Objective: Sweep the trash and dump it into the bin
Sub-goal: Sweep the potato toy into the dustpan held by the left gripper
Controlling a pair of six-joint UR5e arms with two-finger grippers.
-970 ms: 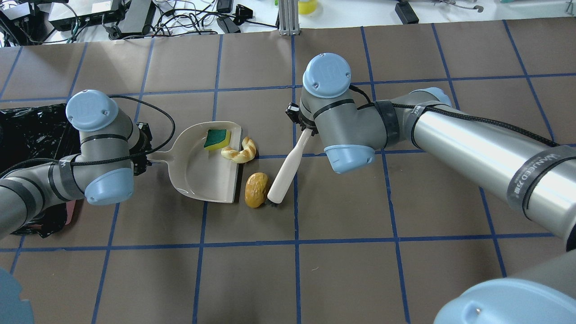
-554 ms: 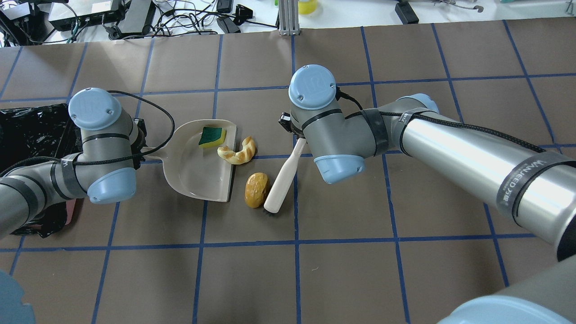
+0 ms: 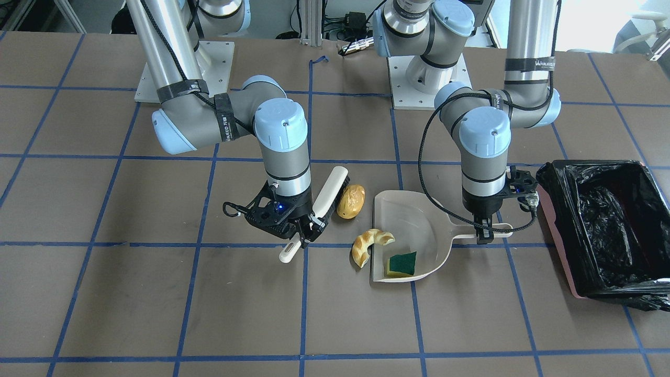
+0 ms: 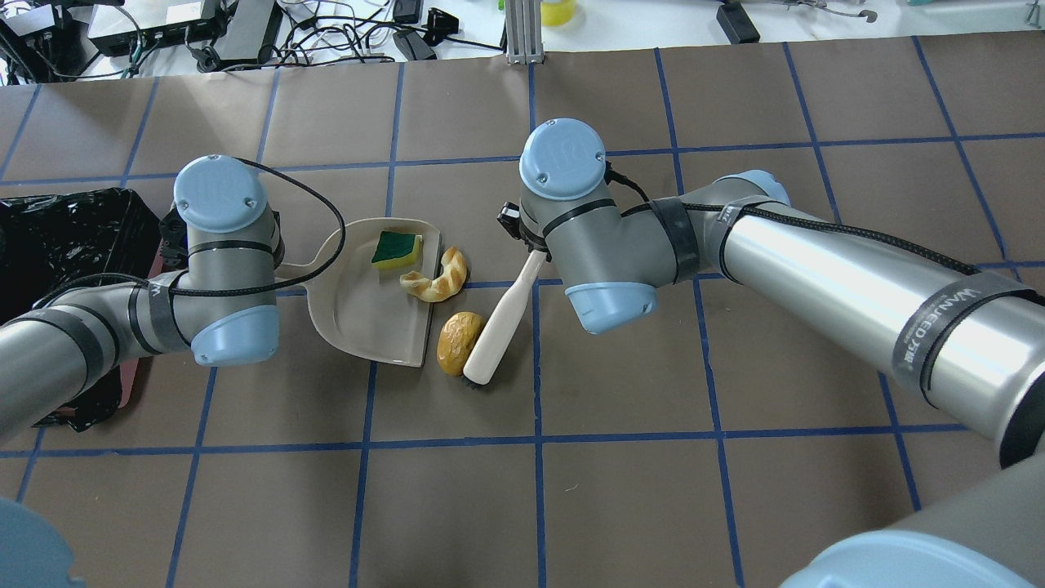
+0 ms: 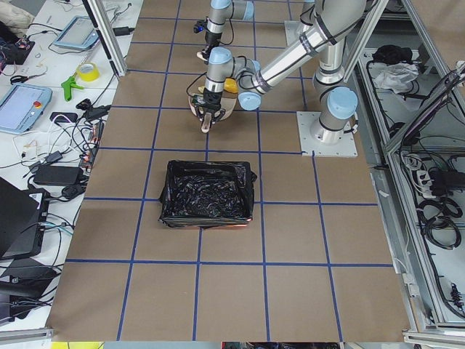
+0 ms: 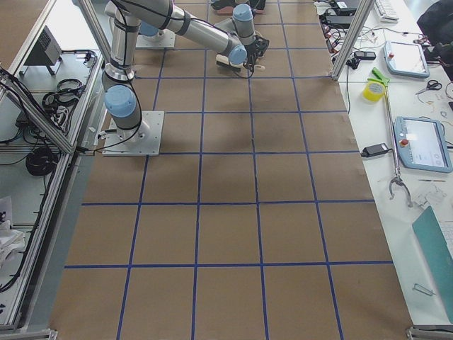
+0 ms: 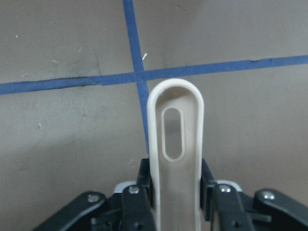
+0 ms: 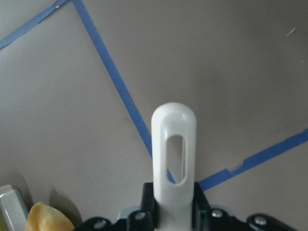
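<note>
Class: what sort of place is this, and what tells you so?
Likely a robotics lab or test cell: the table is gridded with blue tape, a robot arm's base plate is bolted onto it, and teach pendants and cables crowd the sides.

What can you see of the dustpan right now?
Beige, plastic-looking dustpan: a shallow scoop with raised walls, an open lip and a slim handle with a slotted end. Its handle is held up off the table, lip toward the right arm. The left pincer is shut on the handle. The sponge piece lies inside; the croissant straddles the lip.
</note>
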